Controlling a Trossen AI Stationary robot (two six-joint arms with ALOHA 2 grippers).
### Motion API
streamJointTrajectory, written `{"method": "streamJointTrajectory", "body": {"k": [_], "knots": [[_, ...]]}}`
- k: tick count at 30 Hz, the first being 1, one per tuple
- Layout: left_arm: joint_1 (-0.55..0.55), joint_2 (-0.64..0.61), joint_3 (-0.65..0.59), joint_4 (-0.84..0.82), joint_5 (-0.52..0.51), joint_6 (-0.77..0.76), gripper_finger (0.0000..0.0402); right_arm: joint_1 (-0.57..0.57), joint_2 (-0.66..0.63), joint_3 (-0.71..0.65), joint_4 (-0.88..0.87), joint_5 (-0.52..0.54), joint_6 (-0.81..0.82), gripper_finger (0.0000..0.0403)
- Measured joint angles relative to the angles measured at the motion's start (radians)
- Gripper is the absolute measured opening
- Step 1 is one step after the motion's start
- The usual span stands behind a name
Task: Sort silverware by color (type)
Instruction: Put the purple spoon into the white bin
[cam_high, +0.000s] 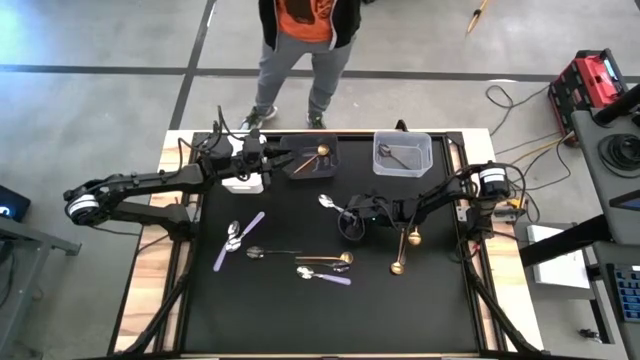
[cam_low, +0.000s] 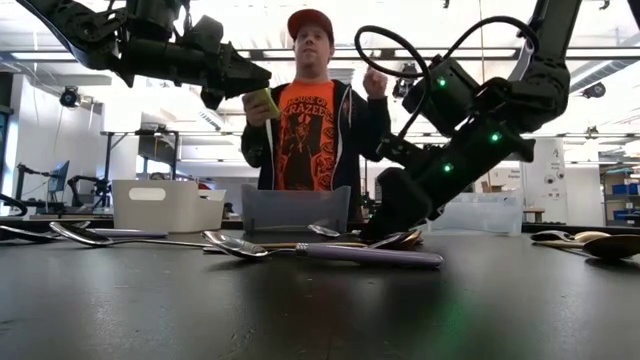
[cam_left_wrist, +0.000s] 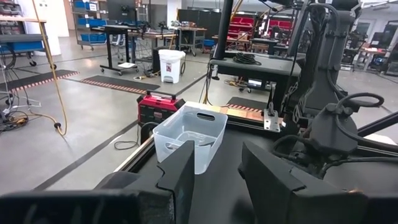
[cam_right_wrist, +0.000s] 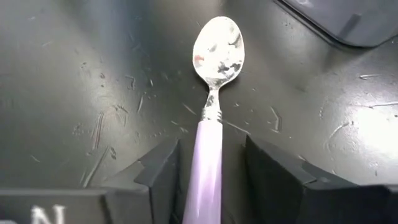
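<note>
You had the black-topped bench (cam_high: 440, 310) under both arms, and the biggest risk sat at your right gripper (cam_high: 345, 225). It was down at the middle of the bench with its fingers (cam_right_wrist: 158, 174) spread either side of the lilac-handled silver spoon (cam_right_wrist: 209, 124), a gap showing on both sides. That slim, smooth handle lay flat on the mat. If you closed too high you'd likely have skated over it; too low and the tips could have dragged on the mat. An off-centre squeeze could have spun the spoon away.

The next risk was the drop. The dark rectangular bin (cam_high: 296, 172) was just beyond the spoon's bowl, and your left gripper (cam_high: 283, 160) hung over it, fingers apart, nothing between them. Carrying the spoon up that way risked a clash between the arms.

The smaller worry was the loose cluster nearer the front edge. A wide swing might have clipped it.

The count, then:
- **Bins:** three, namely the dark one, the white rectangular bin (cam_high: 245, 183) beside it, and the clear plastic bin (cam_high: 428, 150) to the right.
- **Gold spoons:** four, I reckoned. One was in the dark bin (cam_high: 322, 152), two were to the right of your gripper (cam_high: 412, 237), and one was in the cluster (cam_high: 343, 257).
- **Lilac-handled pieces:** three clear, possibly a fourth on the left that I couldn't tell.
- **Dark grey spoons:** three, one in the clear bin (cam_high: 392, 153) and two on the mat (cam_high: 268, 252).
</note>
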Motion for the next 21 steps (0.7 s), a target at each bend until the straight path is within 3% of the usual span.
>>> {"method": "streamJointTrajectory", "body": {"k": [10,21], "knots": [[0.000,0.000,0.000,0.000,0.000,-0.001,0.0116,-0.001,0.057,-0.001,0.029,-0.020,-0.011,0.0046],[0.000,0.000,0.000,0.000,0.000,-0.004,0.0116,-0.001,-0.011,-0.001,0.048,-0.023,-0.072,0.0045]]}}
